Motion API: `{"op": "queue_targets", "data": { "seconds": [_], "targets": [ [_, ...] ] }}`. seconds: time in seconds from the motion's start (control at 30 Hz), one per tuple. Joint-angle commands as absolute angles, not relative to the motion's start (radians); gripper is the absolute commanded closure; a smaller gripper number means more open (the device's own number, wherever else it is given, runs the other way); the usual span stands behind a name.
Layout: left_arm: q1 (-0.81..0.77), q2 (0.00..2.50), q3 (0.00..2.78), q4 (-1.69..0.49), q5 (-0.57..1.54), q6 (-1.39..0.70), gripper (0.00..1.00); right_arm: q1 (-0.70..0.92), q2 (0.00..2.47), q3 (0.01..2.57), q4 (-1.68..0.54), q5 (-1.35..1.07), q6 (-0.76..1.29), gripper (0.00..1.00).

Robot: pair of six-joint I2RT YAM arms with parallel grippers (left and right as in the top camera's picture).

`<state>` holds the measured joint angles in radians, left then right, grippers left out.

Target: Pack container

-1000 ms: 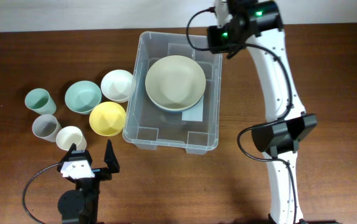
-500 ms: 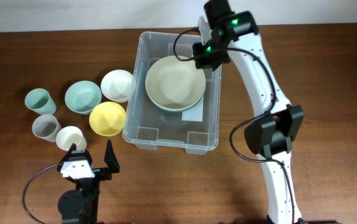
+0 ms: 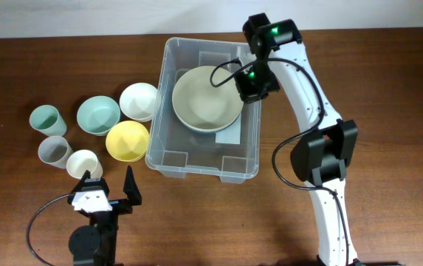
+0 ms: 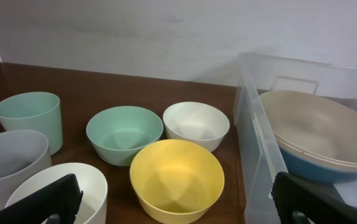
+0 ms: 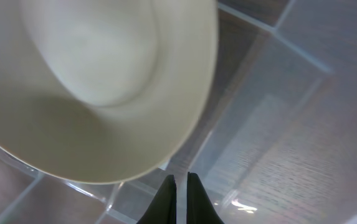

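**Item 1. Container:** large clear rectangular plastic tub (image 3: 196, 159) with rounded rim.
- Set on the brown wooden counter (image 3: 388, 111), directly beneath the right end effector (image 5: 179, 193) and ahead and to the right of the left end effector (image 3: 108, 182).
- Long axis running away from the arm bases, near short wall closest to both.

**Contents:** wide cream round bowl (image 3: 207, 97), nested on a blue dish (image 4: 318, 176).
- Lying just left of the right end effector, rim close by its tips; contact not discernible.
- Near half of the tub floor bare.

**Item 2. Right end effector:** fingers pressed together, pinching nothing, poised inside the tub's right wall.

**Item 3. Left end effector:** fingers spread wide, empty, low over the counter's near edge.

**Item 4. Loose ware**, all outside the tub on its left:
- Yellow bowl (image 3: 128, 140): just ahead of the left end effector, beside the tub wall.
- White bowl (image 3: 139, 100) and teal bowl (image 3: 98, 115): farther ahead.
- Cream cup (image 3: 83, 163): right at the left finger.
- Grey cup (image 3: 54, 151) and mint cup (image 3: 47, 120): ahead and to the left.

**Assessment:** left arm judged far nearer the unpacked pieces. Likely carry rightward over the tub's long left wall into the bare near half.
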<state>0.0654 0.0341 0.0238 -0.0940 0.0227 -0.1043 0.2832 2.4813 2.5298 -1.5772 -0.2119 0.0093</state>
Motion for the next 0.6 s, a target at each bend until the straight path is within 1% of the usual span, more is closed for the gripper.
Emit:
{"op": "queue_targets", "data": {
  "seconds": [0.0,0.23,0.4,0.47,0.57],
  "targets": [
    [0.061,0.027,0.017,-0.094,0.03,-0.088,0.0,0.25,2.476,2.532,-1.584,-0.198,-0.046,0.96],
    [0.061,0.027,0.017,-0.094,0.03,-0.088,0.0,0.197,2.476,2.532,-1.583,-0.198,-0.073,0.96],
    [0.061,0.027,0.017,-0.094,0.03,-0.088,0.0,0.189,2.475,2.532,-1.575,-0.224,-0.075,0.96],
    [0.061,0.027,0.017,-0.094,0.03,-0.088,0.0,0.189,2.475,2.54,-1.535,-0.269,-0.075,0.96],
    [0.061,0.027,0.017,-0.094,0.03,-0.088,0.0,0.189,2.475,2.564,-1.418,-0.379,-0.07,0.95]
  ]
}}
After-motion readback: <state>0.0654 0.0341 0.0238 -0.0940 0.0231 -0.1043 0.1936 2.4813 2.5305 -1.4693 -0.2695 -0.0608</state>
